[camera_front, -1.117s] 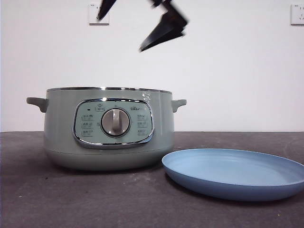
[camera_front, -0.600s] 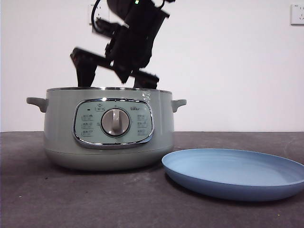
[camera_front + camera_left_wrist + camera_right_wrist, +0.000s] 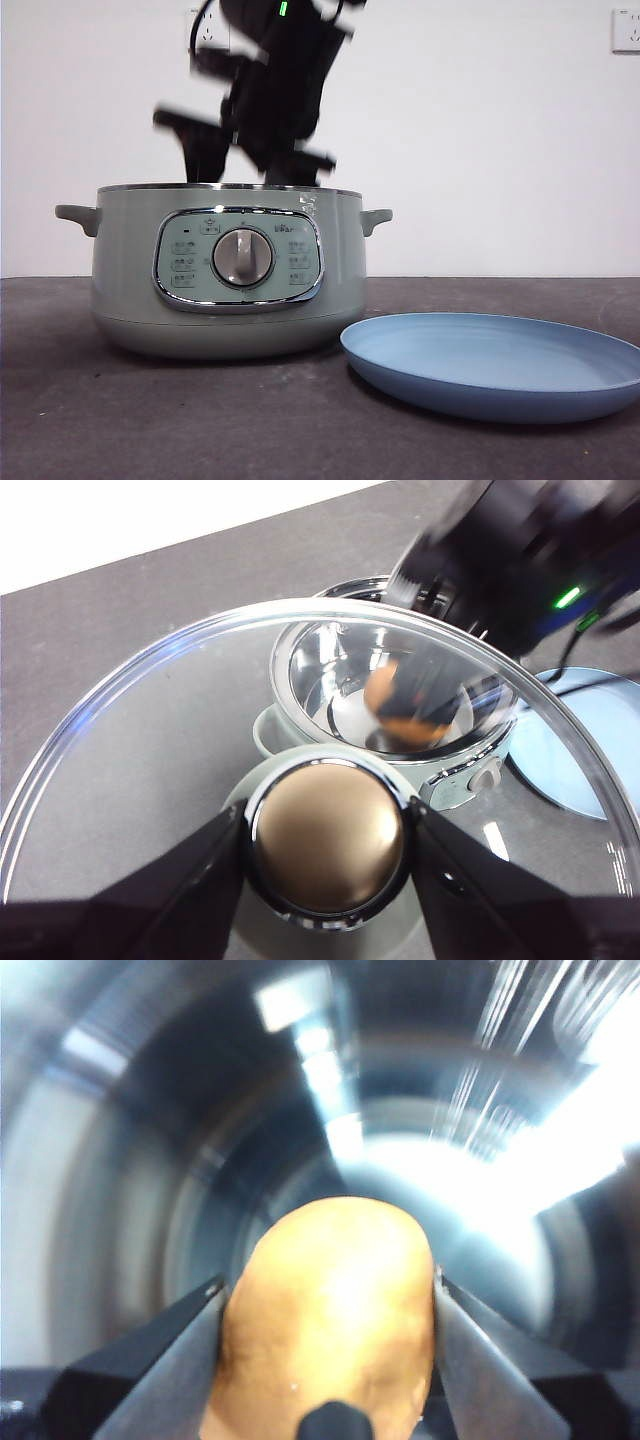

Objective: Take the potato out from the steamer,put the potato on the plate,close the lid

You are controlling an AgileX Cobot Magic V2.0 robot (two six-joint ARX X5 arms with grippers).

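Note:
The sage-green steamer [image 3: 130, 270] stands open at the left of the table, and the light-blue plate [image 3: 500, 365] lies to its right. My right gripper [image 3: 250, 172] reaches down into the pot from above. In the right wrist view its jaws [image 3: 330, 1290] press both sides of the orange-brown potato [image 3: 330, 1350] inside the shiny bowl. My left gripper [image 3: 328, 830] is shut on the knob [image 3: 328, 845] of the glass lid [image 3: 150, 760] and holds it above the table beside the pot. Through the glass I see the potato [image 3: 385, 695] and the steamer [image 3: 300, 680].
The plate [image 3: 560, 760] shows past the pot in the left wrist view, under the right arm [image 3: 520, 550]. A white wall with sockets [image 3: 627, 30] stands behind the dark table [image 3: 200, 420].
The right arm came down from the top of the front view until its jaws dipped into the pot. Its jaws have since drawn closer together. The steamer and the plate have not moved.

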